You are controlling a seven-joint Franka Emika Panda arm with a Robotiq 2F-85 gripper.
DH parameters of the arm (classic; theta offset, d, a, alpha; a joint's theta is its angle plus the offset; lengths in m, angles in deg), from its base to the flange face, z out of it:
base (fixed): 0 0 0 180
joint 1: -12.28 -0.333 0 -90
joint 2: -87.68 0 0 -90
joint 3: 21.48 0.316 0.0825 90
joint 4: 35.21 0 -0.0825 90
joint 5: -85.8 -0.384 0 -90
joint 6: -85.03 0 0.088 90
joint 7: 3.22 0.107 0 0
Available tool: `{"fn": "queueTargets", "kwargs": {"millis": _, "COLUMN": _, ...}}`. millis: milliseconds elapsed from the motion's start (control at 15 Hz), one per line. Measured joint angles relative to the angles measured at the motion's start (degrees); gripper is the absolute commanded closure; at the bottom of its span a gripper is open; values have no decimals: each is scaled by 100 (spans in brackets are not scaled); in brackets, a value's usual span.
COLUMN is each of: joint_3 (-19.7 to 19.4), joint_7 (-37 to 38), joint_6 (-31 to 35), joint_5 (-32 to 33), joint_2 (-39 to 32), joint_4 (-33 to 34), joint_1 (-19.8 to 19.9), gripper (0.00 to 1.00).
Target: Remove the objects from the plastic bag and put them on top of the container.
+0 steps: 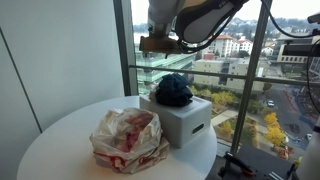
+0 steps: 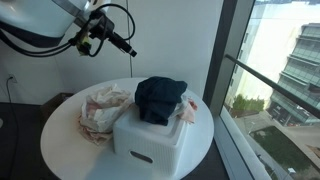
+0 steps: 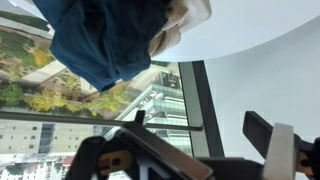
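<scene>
A dark blue cloth (image 1: 174,90) (image 2: 160,98) lies crumpled on top of the white box-shaped container (image 1: 183,125) (image 2: 150,148). The red-and-white plastic bag (image 1: 128,140) (image 2: 100,112) sits on the round table beside the container. My gripper (image 1: 158,43) (image 2: 125,45) hangs in the air well above the container, apart from everything. In the wrist view the gripper (image 3: 200,125) is open and empty, and the blue cloth (image 3: 100,40) shows at the top of the picture. What is inside the bag is hidden.
The round white table (image 1: 60,140) (image 2: 60,150) stands against a tall window (image 1: 260,70) (image 2: 270,70) with dark frames. A pale pinkish piece (image 2: 190,110) lies by the cloth on the container. A white wall is on the other side.
</scene>
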Motion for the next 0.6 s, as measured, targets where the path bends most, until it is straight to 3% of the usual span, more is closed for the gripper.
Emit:
{"fn": "queueTargets", "kwargs": {"millis": 267, "joint_3": 278, "joint_7": -683, "joint_6": 68, "joint_5": -761, "joint_2": -585, "joint_4": -15, "joint_1": -640, "gripper": 0}}
{"fn": "queueTargets", "kwargs": {"millis": 600, "joint_3": 240, "joint_7": -2422, "joint_6": 628, "joint_5": -2180, "joint_2": -1824, "joint_4": 242, "joint_1": -830, "gripper": 0}}
